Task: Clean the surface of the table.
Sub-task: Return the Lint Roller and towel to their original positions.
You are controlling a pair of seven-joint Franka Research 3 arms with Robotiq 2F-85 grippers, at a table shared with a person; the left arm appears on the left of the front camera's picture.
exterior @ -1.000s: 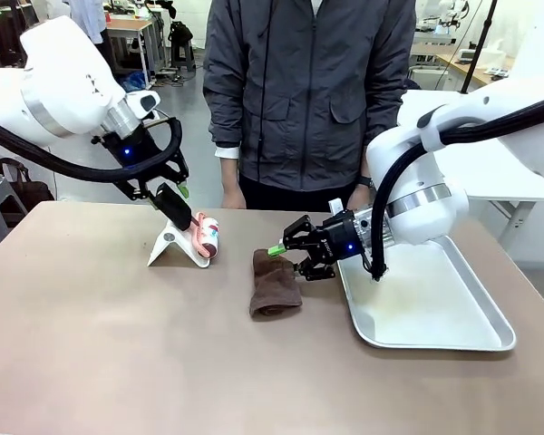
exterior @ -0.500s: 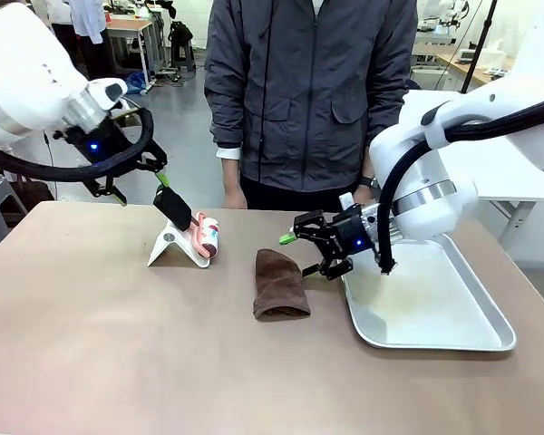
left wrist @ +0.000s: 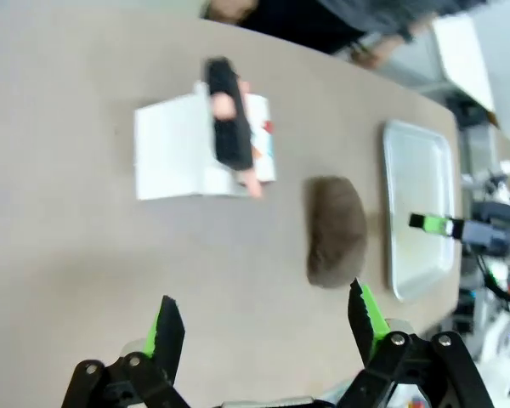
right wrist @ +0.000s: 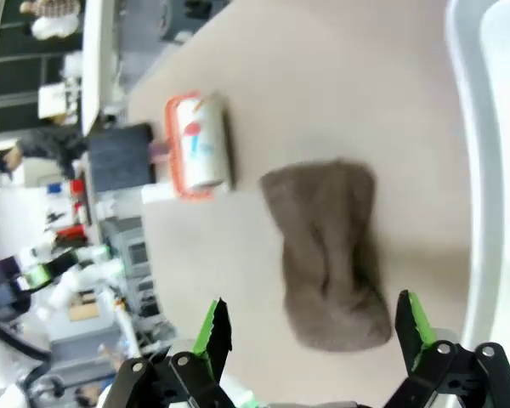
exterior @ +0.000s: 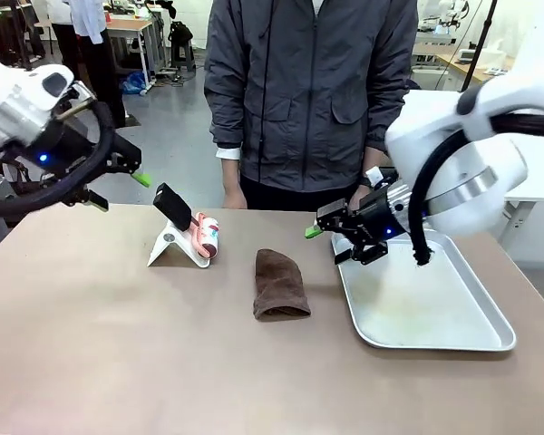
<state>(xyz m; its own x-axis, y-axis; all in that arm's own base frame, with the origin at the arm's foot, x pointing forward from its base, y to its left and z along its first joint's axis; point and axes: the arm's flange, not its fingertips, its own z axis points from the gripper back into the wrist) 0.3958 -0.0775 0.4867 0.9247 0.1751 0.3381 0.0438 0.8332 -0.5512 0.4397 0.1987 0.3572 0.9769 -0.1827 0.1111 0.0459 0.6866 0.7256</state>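
Grippers have both pulled back with jaws apart: left gripper (exterior: pixel 115 184) off the roller (exterior: pixel 205 237), right gripper (exterior: pixel 330 243) off the cloth (exterior: pixel 278 284). Table (exterior: pixel 118 344) wiping looks finished.

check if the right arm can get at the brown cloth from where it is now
Probably yes. The right gripper hangs open above the left edge of the metal tray, just beside the brown cloth, which lies flat on the table with nothing on it or between them.
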